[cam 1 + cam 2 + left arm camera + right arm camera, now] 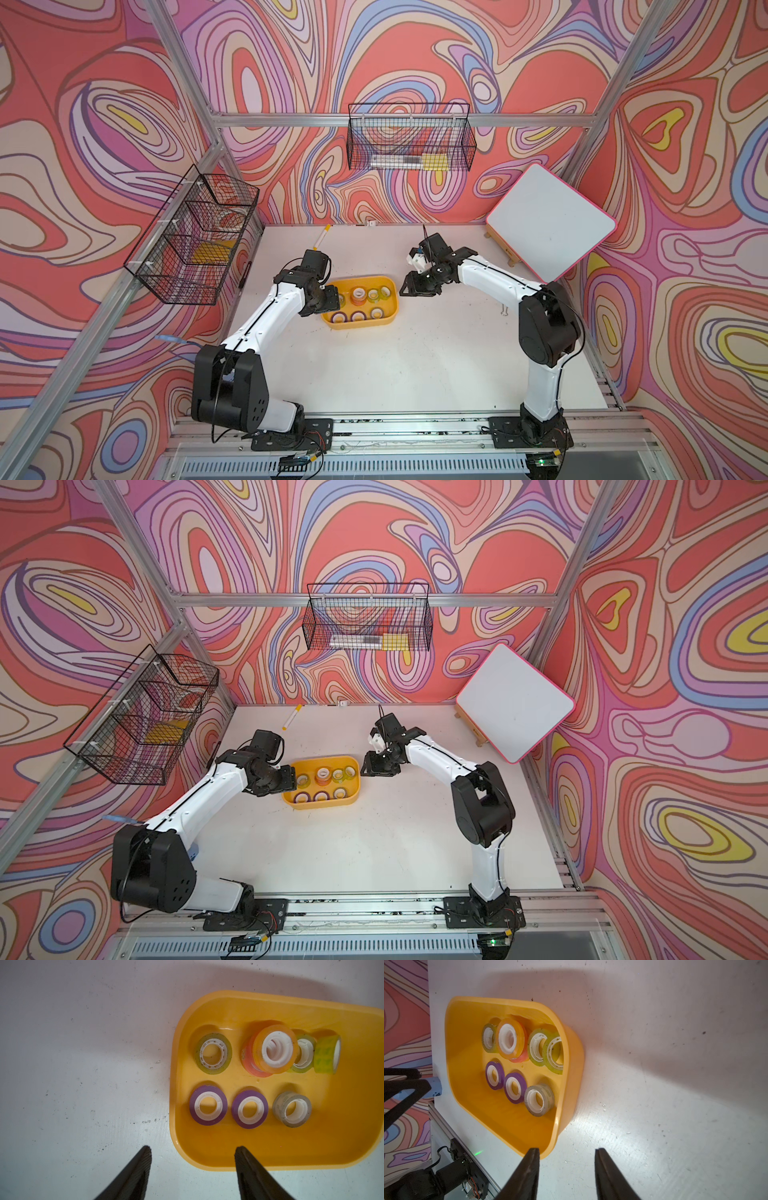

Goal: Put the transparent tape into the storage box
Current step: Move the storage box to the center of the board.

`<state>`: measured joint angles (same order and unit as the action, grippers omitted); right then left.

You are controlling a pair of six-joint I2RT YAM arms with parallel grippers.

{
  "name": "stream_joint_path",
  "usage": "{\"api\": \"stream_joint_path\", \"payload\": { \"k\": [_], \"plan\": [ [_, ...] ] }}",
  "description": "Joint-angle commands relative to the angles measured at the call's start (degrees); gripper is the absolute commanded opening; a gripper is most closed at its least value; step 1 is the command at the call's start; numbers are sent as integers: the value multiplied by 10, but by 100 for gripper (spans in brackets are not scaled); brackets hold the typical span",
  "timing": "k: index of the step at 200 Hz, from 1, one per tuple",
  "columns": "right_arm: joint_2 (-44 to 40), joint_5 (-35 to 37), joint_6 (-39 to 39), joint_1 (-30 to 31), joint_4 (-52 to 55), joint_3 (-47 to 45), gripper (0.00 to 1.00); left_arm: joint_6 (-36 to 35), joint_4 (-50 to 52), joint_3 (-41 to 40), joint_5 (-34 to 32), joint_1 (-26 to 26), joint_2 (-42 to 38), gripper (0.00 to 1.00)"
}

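Note:
The storage box (361, 325) (321, 805) is a shallow yellow tub in the middle of the white table. Several tape rolls lie in it: greenish, orange, purple, and a greyish transparent tape (292, 1109) (539, 1100) (376, 313) flat on the floor by the near wall. My left gripper (193, 1148) (334, 301) hovers over the box's left end, jaws apart and empty. Just off the box's right end, my right gripper (567, 1149) (405, 289) also stands open with only table between its fingers. One fingertip (534, 1152) overlaps the box's corner.
A black wire basket (195, 237) hangs on the left wall and another (411, 137) on the back wall. A white board (550, 222) leans at the back right. A marker (322, 237) lies near the table's back edge.

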<state>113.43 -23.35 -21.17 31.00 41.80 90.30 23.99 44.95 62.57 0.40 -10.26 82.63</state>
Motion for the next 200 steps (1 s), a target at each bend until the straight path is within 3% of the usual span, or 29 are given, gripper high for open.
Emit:
{"api": "stream_joint_path", "payload": {
  "k": [1, 37, 143, 171, 200],
  "plan": [
    [23, 27, -17, 11, 23, 30, 43, -1, 5, -5, -5, 8, -10, 69],
    [50, 38, -44, 21, 26, 57, 34, -1, 11, -9, -4, 9, -14, 69],
    [90, 47, -100, 41, 33, 91, 20, 4, 0, -9, 39, 12, -15, 73],
    [89, 53, -101, 41, 39, 88, 11, 2, 1, -9, 41, 13, -19, 73],
    [83, 66, -81, 40, 56, 83, 8, 1, 4, -9, 38, 13, -26, 73]
  ]
}}
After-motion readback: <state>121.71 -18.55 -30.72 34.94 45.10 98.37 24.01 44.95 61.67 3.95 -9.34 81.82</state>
